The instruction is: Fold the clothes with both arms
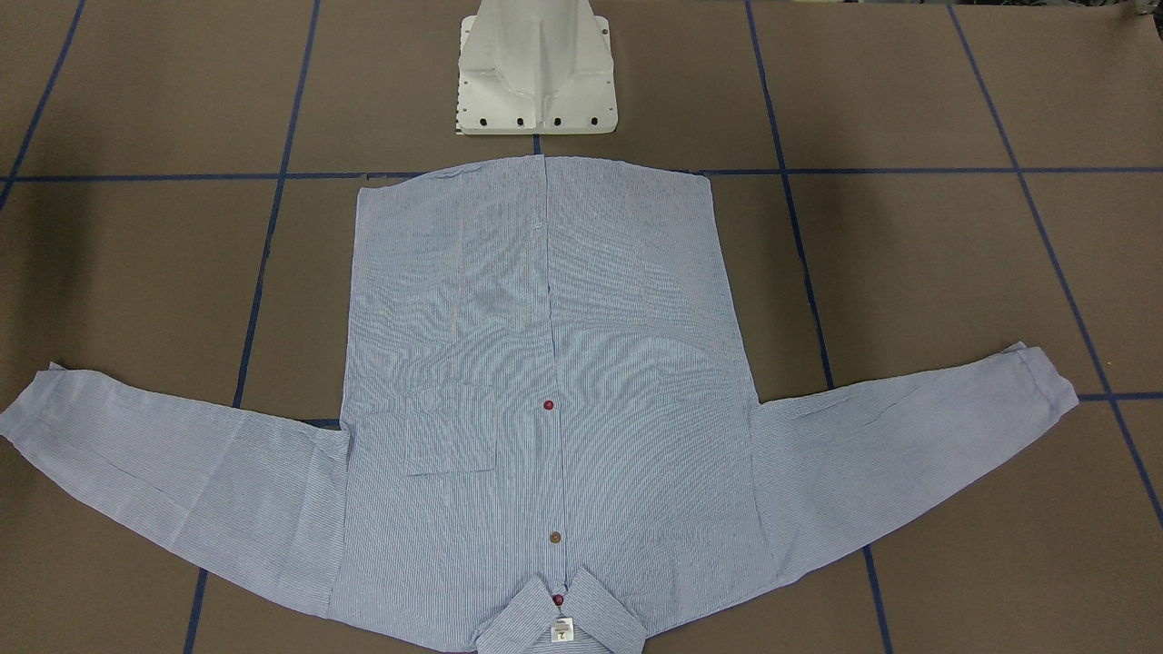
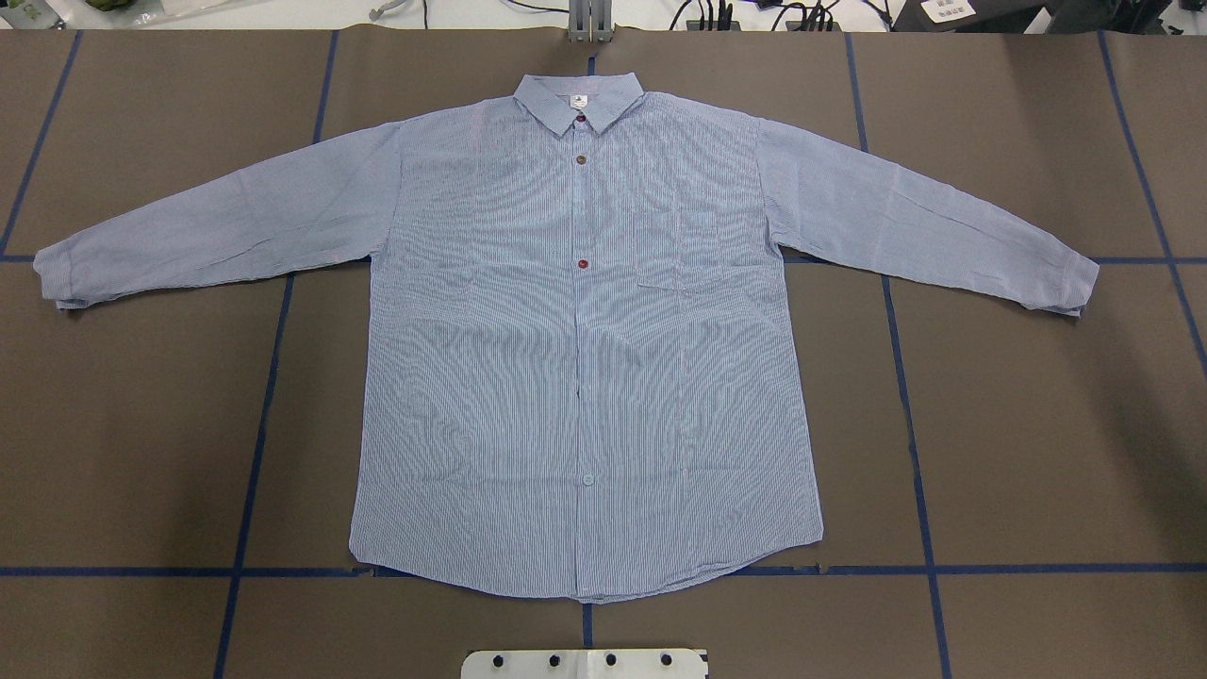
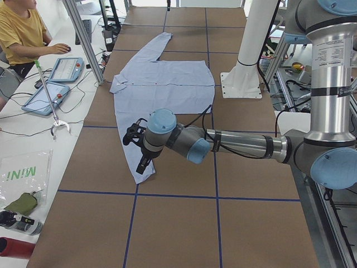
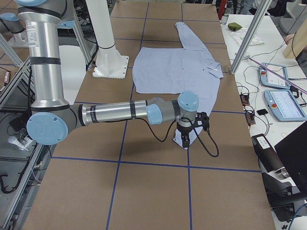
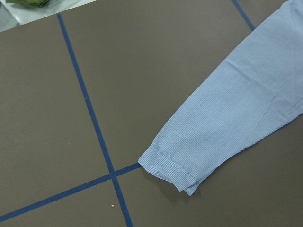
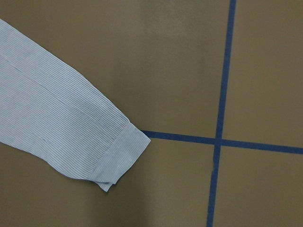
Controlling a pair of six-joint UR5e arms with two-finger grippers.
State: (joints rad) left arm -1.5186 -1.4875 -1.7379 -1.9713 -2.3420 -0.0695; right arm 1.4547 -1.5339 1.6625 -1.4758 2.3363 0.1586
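Observation:
The clothes are one light blue striped shirt [image 2: 585, 330] lying flat and buttoned, front up, collar [image 2: 578, 99] on the side away from the robot's base and both sleeves spread outward. In the exterior left view my left gripper [image 3: 141, 167] points down over the near sleeve's cuff [image 5: 170, 165]. The exterior right view shows my right gripper [image 4: 184, 140] pointing down over the other cuff [image 6: 120, 151]. Neither wrist view shows fingers, and I cannot tell whether either gripper is open or shut. No arm appears in the overhead or front-facing views.
The white pedestal base [image 1: 536, 73] stands just behind the shirt's hem. Blue tape lines [image 2: 255, 424] grid the brown table. A seated person [image 3: 22, 28], tablets [image 3: 47, 97] and aluminium posts [image 3: 83, 39] line the side bench.

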